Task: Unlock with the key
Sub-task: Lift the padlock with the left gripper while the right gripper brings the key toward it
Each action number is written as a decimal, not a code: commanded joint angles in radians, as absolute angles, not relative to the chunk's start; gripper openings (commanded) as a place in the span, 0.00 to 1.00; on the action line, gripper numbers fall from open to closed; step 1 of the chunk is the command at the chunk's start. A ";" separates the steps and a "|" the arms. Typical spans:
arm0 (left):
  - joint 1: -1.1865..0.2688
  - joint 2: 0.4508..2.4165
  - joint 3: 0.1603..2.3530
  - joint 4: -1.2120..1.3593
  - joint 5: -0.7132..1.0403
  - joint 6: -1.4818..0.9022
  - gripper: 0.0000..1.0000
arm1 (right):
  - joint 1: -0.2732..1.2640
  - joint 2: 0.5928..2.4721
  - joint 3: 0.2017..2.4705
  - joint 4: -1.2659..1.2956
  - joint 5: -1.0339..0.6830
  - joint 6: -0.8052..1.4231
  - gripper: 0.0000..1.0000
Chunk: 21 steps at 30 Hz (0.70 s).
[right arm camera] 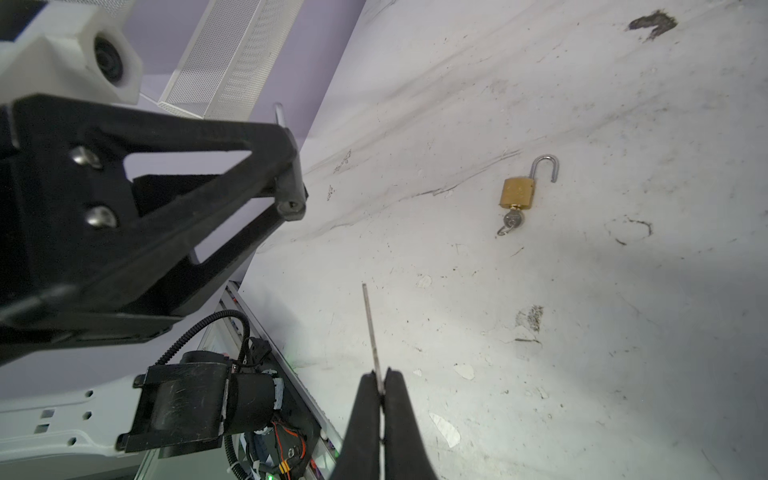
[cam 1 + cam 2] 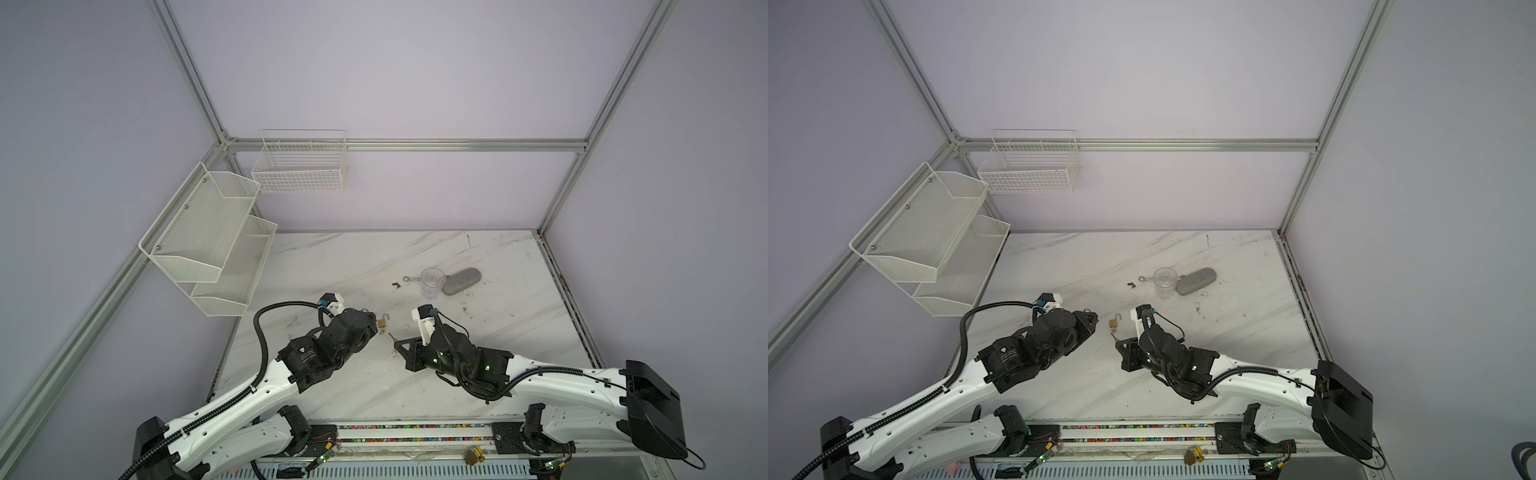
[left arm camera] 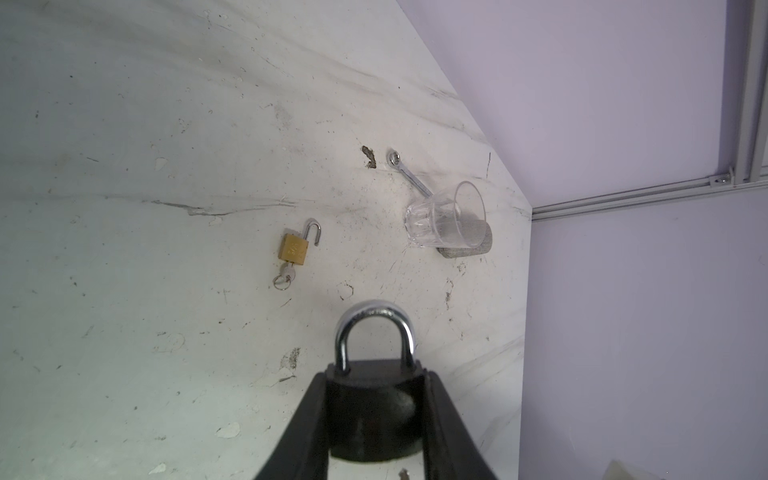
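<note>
Left pincer point(image 3: 376, 382) grips black padlock point(image 3: 365, 415), lower centre; right pincer point(image 1: 380, 376) pinches key point(image 1: 370, 328); brass padlock point(image 3: 294, 248) lies open on tabletop point(image 3: 124, 208).

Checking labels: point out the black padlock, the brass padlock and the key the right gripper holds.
black padlock point(image 3: 368, 395), left wrist view, middle of its dark body.
brass padlock point(image 1: 517, 192), right wrist view, middle of its brass body.
held key point(image 1: 371, 328), right wrist view, midway along its blade.

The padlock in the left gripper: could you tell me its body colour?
Black padlock body, chrome shackle; best seen in the left wrist view.
</note>
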<state>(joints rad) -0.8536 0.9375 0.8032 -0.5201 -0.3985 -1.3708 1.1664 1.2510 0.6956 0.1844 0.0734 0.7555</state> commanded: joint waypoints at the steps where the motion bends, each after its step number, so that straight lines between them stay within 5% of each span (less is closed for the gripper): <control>1: -0.870 0.929 0.845 -0.465 -0.469 -1.444 0.00 | 1.210 1.267 0.730 0.283 0.191 0.773 0.00; 21: -0.906 0.940 0.839 -0.458 -0.504 -1.471 0.00 | 1.233 1.365 0.774 0.393 0.265 0.757 0.00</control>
<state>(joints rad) -0.9001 0.9463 0.8032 -0.5011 -0.4656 -1.4578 1.2278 1.3521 0.7509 0.3565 0.2436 0.7681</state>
